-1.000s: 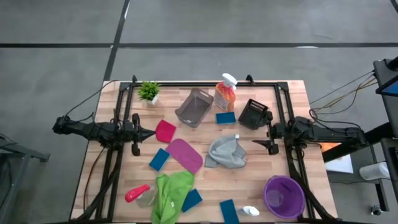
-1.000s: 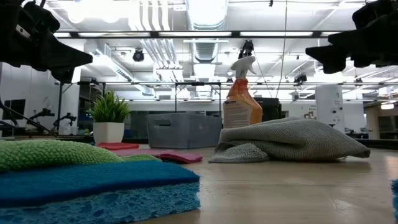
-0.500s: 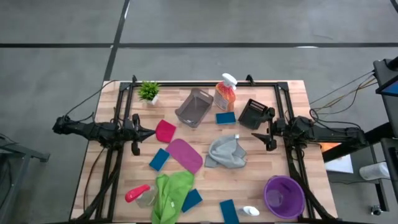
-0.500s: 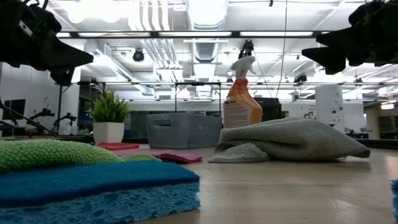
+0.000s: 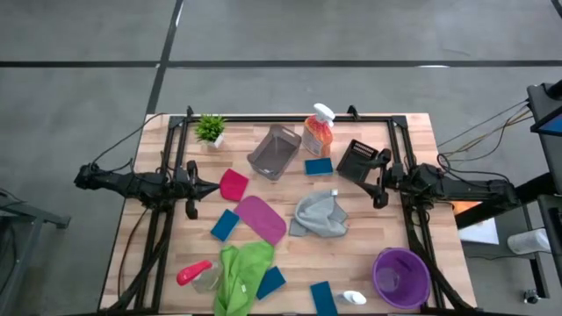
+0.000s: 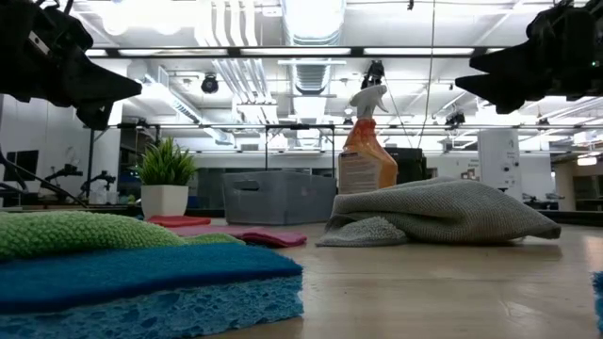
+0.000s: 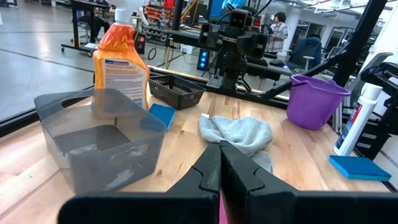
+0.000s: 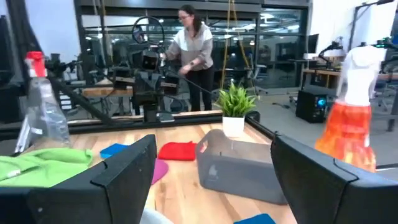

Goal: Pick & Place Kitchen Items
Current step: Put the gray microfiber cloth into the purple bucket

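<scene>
Just right of centre in the high view, the grey cloth [image 5: 318,215] lies crumpled and untouched on the bench [image 5: 413,140], with a blue sponge [image 5: 319,166] and the orange spray bottle [image 5: 318,132] above it, and a black mesh basket [image 5: 357,160] up to its right. The one thing that has changed is the right end effector [image 5: 379,180]: over the last second it has drifted up the frame, from level with the cloth to the lower right edge of the black mesh basket, its fingers spread wide and holding nothing. My reading is that it is still positioning itself, so no pick has begun and every item remains to be placed. The left end effector [image 5: 195,189] hangs at centre left, fingers pressed together and empty, beside the red cloth [image 5: 233,184], unchanged. The grey bin [image 5: 274,151] and purple bucket [image 5: 402,278] hold no kitchen items that I can see.
</scene>
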### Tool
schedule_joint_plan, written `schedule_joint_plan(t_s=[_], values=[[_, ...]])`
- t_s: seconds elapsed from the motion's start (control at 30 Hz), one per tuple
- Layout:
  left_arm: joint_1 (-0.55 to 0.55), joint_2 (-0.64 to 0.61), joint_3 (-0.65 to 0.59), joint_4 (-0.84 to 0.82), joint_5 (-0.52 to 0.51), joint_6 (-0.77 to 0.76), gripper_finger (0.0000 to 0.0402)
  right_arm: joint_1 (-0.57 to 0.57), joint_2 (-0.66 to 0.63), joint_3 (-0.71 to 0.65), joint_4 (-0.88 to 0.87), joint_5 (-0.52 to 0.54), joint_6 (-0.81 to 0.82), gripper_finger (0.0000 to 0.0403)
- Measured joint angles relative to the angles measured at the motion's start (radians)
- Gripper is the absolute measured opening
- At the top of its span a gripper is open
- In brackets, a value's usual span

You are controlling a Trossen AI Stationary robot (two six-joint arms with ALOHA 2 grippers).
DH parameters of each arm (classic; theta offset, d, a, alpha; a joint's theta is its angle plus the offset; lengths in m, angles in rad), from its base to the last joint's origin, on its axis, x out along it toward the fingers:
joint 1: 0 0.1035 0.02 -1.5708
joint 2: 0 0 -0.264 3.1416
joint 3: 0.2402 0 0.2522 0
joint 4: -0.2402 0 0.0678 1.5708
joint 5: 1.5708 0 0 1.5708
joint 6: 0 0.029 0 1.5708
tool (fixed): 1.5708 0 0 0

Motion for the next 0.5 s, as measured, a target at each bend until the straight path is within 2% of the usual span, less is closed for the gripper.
schedule_joint_plan(t_s=[0.1,0.5], values=[[0.0,0.0,0.0,0.0,-0.001,0.001,0.0004,0.0,0.0,0.0,0.007,0.055,0.019,0.0309],[0.0,0.0,0.0,0.0,-0.003,0.002,0.0004,0.0,0.0,0.0,0.008,0.054,0.051,0.0309]])
